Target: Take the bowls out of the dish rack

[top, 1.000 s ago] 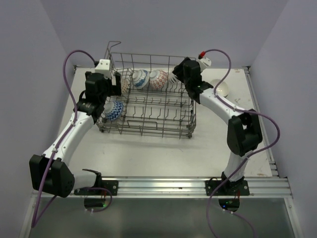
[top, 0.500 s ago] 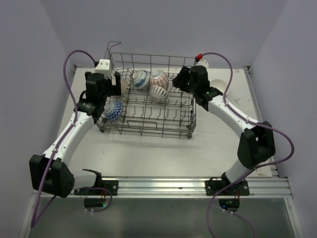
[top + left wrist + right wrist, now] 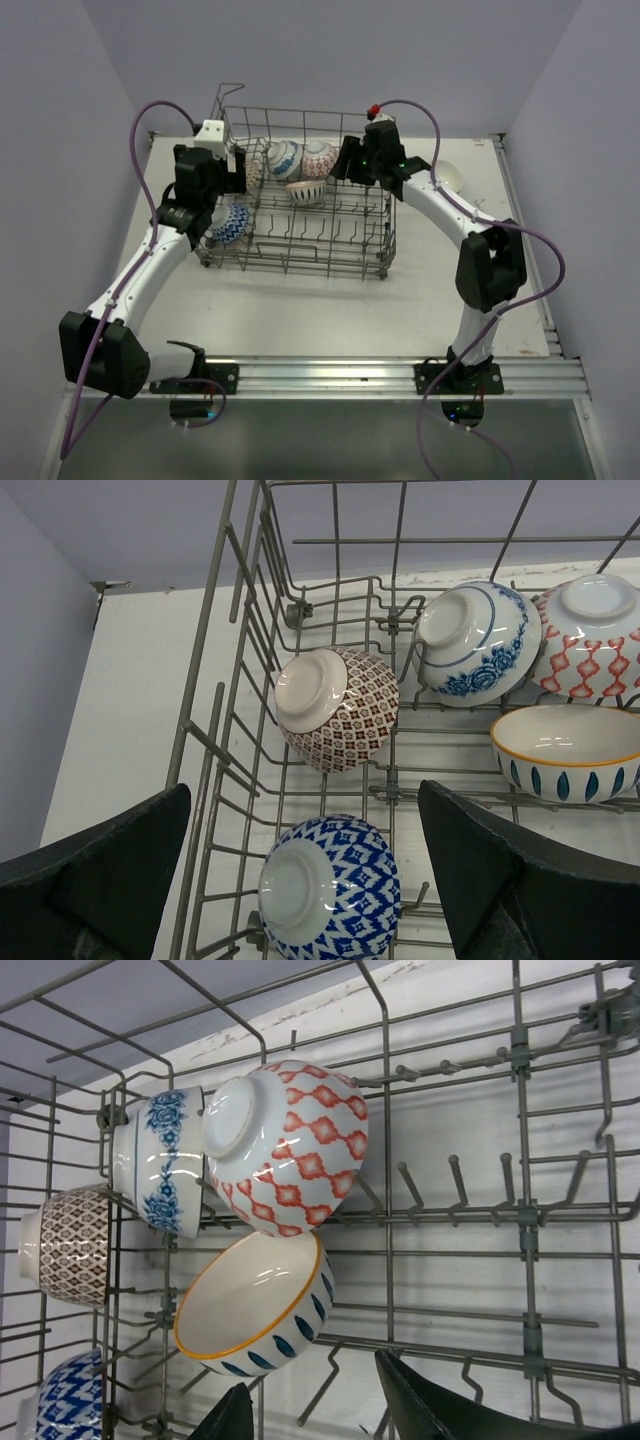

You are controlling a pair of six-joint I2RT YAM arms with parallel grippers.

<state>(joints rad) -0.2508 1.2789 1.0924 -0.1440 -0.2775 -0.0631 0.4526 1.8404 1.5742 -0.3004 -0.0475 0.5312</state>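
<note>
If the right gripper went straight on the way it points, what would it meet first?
Most likely the yellow-rimmed bowl, just ahead of the right gripper in the rack; the red-patterned bowl lies beyond. Depth is hard to judge.

A white table [image 3: 300,310] is enclosed by lavender walls [image 3: 420,50] at nine, twelve and three o'clock and edged by a metal rail [image 3: 330,372] at six.
</note>
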